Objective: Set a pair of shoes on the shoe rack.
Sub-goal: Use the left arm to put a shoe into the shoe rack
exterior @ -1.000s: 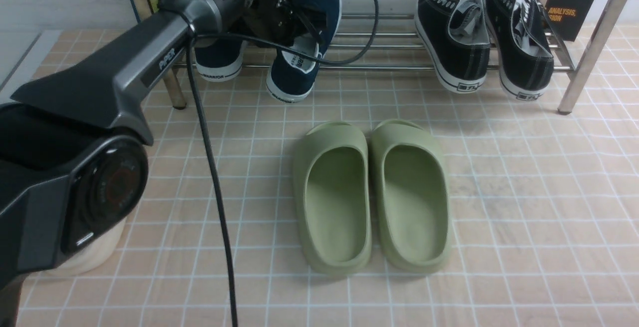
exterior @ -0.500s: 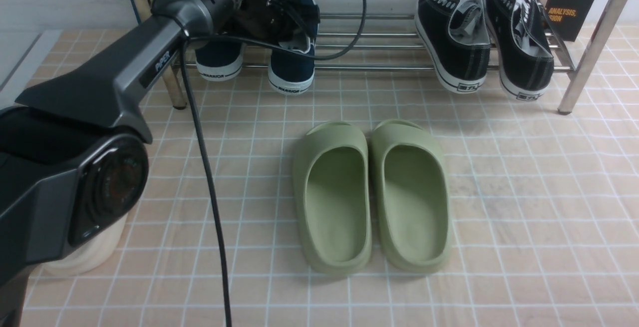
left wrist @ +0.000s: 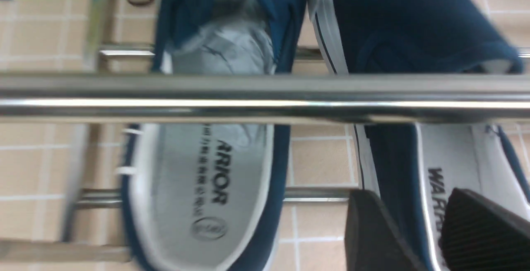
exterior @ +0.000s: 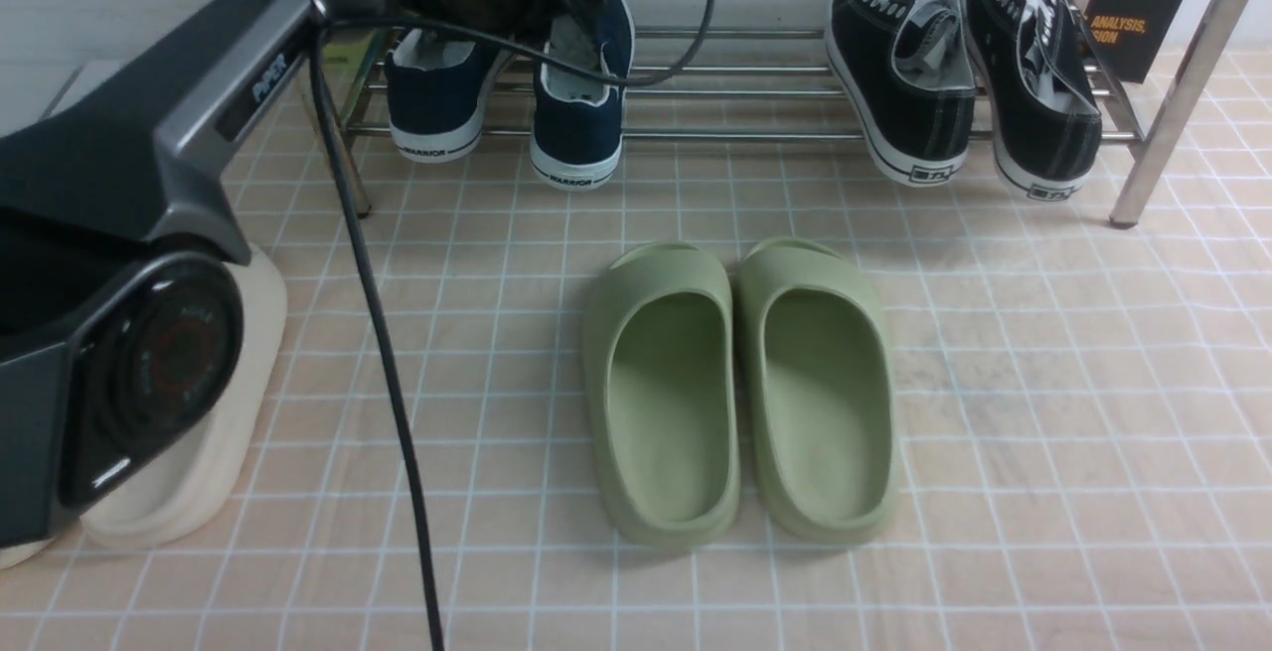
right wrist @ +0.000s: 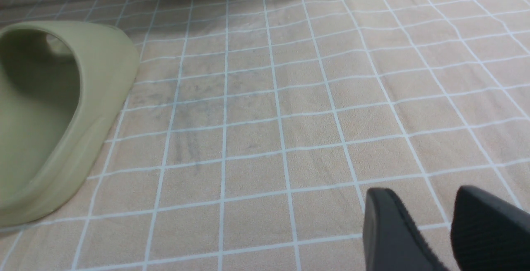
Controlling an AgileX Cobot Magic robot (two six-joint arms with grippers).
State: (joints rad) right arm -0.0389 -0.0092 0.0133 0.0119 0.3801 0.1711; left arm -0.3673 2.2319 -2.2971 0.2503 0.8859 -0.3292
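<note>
Both navy slip-on shoes [exterior: 581,129] are on the shoe rack [exterior: 795,134] lower bars, far left, heels overhanging the near bar. Left gripper [left wrist: 408,194] jaws are spread, straddling one heel collar. Retreat could snag it and drag the shoe off. Right gripper [right wrist: 418,192] is spread too, over bare floor.

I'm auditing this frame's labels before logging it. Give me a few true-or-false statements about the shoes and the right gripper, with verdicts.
1. Both navy slip-on sneakers rest on the shoe rack. True.
2. The green slides are on the rack too. False: they stand side by side on the tiled floor in front of it.
3. The black lace-up sneakers share the navy pair's shelf, to their right. True.
4. The right gripper holds a slide. False: it is open and empty above the floor.
</note>
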